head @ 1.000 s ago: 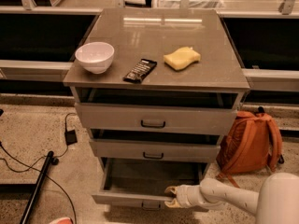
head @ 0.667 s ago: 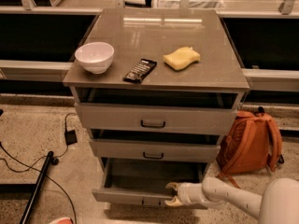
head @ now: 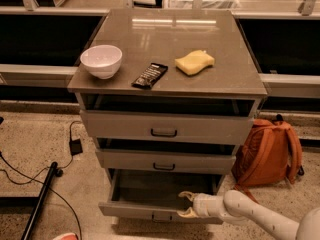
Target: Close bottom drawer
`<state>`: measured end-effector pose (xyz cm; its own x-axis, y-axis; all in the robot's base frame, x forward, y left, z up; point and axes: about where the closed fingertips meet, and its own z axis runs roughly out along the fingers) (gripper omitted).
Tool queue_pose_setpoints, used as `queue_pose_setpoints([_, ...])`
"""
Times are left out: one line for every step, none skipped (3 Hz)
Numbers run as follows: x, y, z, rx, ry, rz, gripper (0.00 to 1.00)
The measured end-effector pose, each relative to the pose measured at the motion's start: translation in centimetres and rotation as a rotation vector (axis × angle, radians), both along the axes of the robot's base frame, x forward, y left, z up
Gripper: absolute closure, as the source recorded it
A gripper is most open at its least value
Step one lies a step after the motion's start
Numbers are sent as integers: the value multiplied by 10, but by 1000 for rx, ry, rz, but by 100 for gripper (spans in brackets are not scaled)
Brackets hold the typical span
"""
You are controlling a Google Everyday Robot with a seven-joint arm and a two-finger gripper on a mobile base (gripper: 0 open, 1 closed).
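**End effector at the front rim of the open bottom drawer**

The bottom drawer (head: 135, 211) stands pulled out toward the near side, below the two other drawers. The end effector (head: 186, 204) sits at the right part of its front panel, released, with its fingers (head: 185, 195) spread above and below the rim. A white bowl (head: 101, 60), a dark snack bar (head: 150, 75) and a yellow sponge (head: 194, 62) rest on the counter (head: 200, 34).
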<state>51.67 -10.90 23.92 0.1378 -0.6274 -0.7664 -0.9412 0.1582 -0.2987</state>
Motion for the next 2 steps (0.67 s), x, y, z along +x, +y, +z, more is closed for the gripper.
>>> queue_pose_setpoints([-28, 4, 11, 19, 15, 51, 71])
queue_pose_setpoints([-60, 10, 11, 36, 58, 105, 95])
